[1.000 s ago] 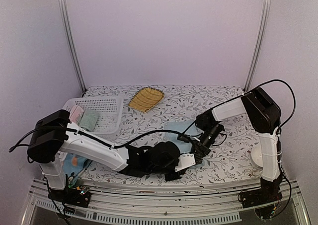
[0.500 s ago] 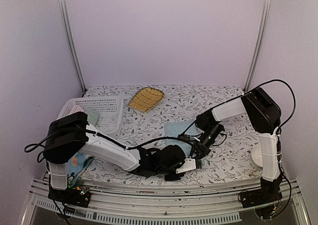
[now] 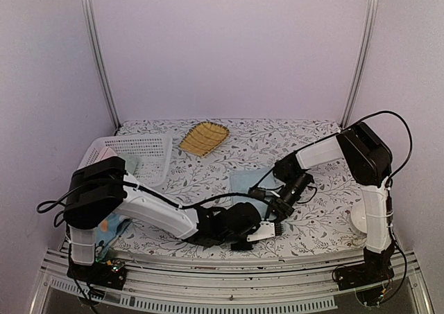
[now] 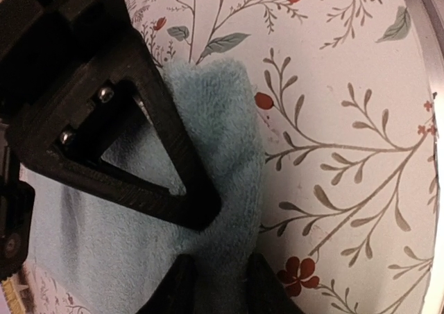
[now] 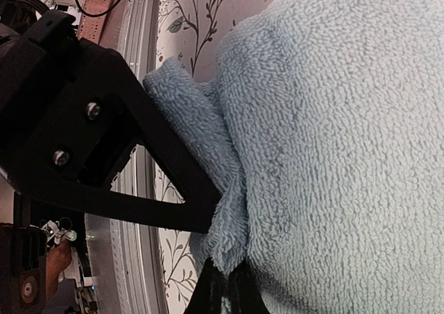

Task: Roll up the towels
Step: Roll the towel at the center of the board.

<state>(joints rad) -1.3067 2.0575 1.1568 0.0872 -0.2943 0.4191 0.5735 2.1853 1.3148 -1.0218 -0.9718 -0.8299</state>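
Observation:
The plain light-blue towel [image 3: 244, 182] lies at the middle of the table and runs toward the near edge. My left gripper [image 3: 266, 231] is low at its near end. In the left wrist view the gripper [image 4: 222, 290] is closing on a thick fold of the towel's edge [image 4: 229, 154] between its fingertips [image 4: 177, 290]. My right gripper [image 3: 275, 213] is just behind it. In the right wrist view it [image 5: 225, 293] is pinched shut on a tuft of the towel [image 5: 347, 120]. The printed towel [image 3: 111, 225] shows at the near left, mostly hidden by the left arm.
A white basket [image 3: 149, 151] stands at the left, partly behind the left arm's shoulder. A yellow ribbed leaf-shaped tray [image 3: 203, 137] lies at the back middle. The table's metal front rail [image 3: 229, 286] runs just below both grippers.
The left arm's upper link has swung right and nearer, and its gripper has come down beside the right gripper. The right arm has barely moved.

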